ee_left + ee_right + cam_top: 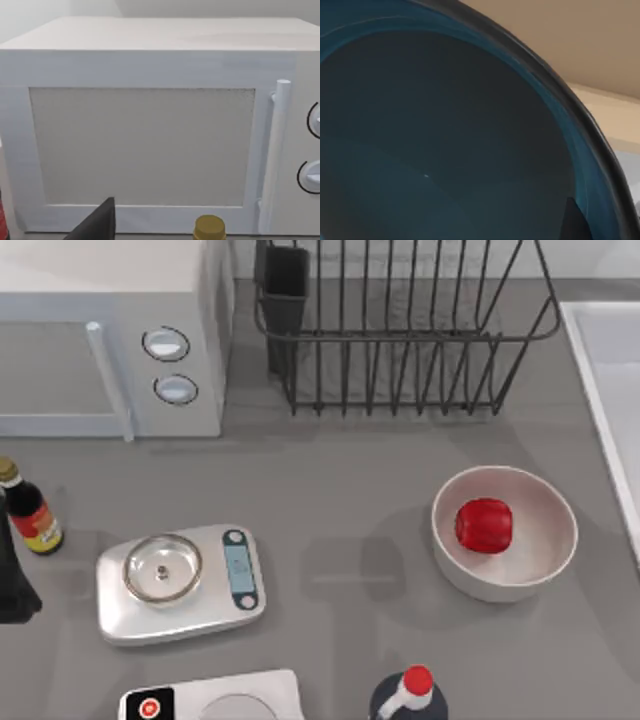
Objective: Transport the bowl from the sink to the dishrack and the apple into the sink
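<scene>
- The apple [484, 525] lies inside an off-white bowl [545, 565] on the grey bench [350, 480], toward the right side of the top view — it is not in the sink.
- The sink [600, 370] shows as a pale basin with a raised rim at the right edge of the bench, just beside the off-white bowl.
- The dishrack [400, 340] stands at the back, its dark cutlery cup [285, 290] at its left corner; I see nothing resting among its bars.
- The teal-blue bowl [445, 140] sits very close to the right wrist camera, its dark inner wall and rim curving across that view; whether the right gripper holds it, I cannot tell.
- The left arm [12, 570] rests at the left edge of the bench beside a dark sauce bottle [30, 510]; its gripper's state I cannot tell.
- A white microwave [150, 125] faces the left wrist camera — door shut.
- A kitchen scale [180, 580] sits at front left.
</scene>
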Tool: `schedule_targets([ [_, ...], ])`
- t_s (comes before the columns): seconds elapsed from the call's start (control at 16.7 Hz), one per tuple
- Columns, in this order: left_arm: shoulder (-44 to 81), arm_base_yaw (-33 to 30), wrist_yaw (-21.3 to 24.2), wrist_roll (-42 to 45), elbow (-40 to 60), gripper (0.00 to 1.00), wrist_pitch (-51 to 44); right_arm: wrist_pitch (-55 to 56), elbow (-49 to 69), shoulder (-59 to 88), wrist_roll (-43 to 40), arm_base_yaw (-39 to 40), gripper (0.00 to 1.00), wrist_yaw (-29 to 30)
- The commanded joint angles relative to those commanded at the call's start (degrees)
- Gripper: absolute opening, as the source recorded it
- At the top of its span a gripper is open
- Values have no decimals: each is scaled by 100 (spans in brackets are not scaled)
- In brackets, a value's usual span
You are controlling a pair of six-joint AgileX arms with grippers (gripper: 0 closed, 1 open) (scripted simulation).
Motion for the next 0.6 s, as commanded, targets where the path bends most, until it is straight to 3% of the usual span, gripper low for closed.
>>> schedule_targets([
  [0.3,0,0,0,0,0,100,0,1396,-94,-3,728,1364,0,751],
  [0.6,0,0,0,0,0,100,0,1584,-113,-10,829,1550,0,851],
])
